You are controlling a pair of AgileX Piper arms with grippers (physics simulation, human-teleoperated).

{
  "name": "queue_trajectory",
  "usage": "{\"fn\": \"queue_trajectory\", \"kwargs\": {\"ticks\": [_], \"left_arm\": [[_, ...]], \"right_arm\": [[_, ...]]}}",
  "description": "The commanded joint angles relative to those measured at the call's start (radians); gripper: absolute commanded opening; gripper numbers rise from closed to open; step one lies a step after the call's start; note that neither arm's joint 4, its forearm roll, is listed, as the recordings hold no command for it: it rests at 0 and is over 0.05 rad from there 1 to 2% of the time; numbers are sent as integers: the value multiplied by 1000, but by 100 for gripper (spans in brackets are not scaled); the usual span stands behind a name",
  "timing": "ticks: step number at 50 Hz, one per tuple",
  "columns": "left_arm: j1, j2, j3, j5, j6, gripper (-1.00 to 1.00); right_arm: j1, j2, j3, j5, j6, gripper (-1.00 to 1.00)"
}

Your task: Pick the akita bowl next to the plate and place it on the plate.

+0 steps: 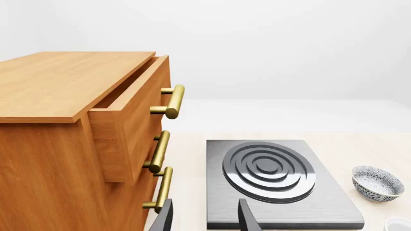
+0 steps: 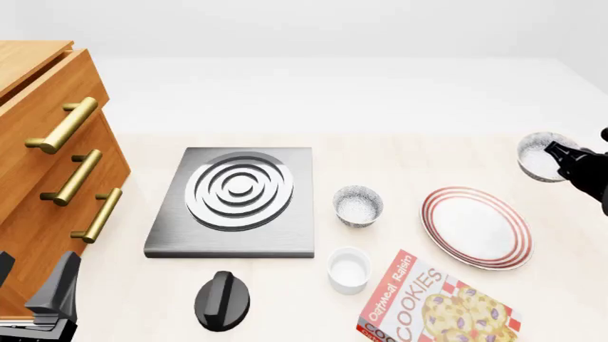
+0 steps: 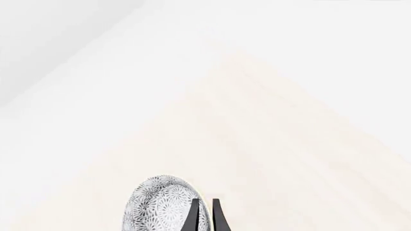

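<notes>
Hanging in the air beyond the plate (image 2: 476, 226), the bowl (image 2: 542, 156) is pinched by its rim in the right gripper (image 2: 562, 158), tilted. A second bowl (image 2: 358, 205) sits between stove (image 2: 235, 201) and plate. Left gripper (image 1: 204, 217) idles, fingers spread, near the drawers (image 2: 48, 164).

A high front camera looks down across the pale wooden surface (image 2: 380, 153). The left wrist camera faces the square grey metal hob (image 1: 276, 185), also seen from the front (image 2: 238, 203). The right wrist camera sits close over a speckled grey-blue bowl (image 3: 160, 204).
</notes>
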Motion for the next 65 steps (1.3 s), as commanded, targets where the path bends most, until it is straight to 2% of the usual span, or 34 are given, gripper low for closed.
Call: {"fn": "queue_trajectory", "kwargs": {"ticks": [1, 27, 65], "left_arm": [[0, 0, 0, 0, 0, 100], [0, 0, 0, 0, 0, 100], [0, 0, 0, 0, 0, 100]], "right_arm": [[20, -53, 26, 7, 9, -100], [91, -160, 128, 0, 3, -100], [153, -251, 235, -14, 7, -100]]}}
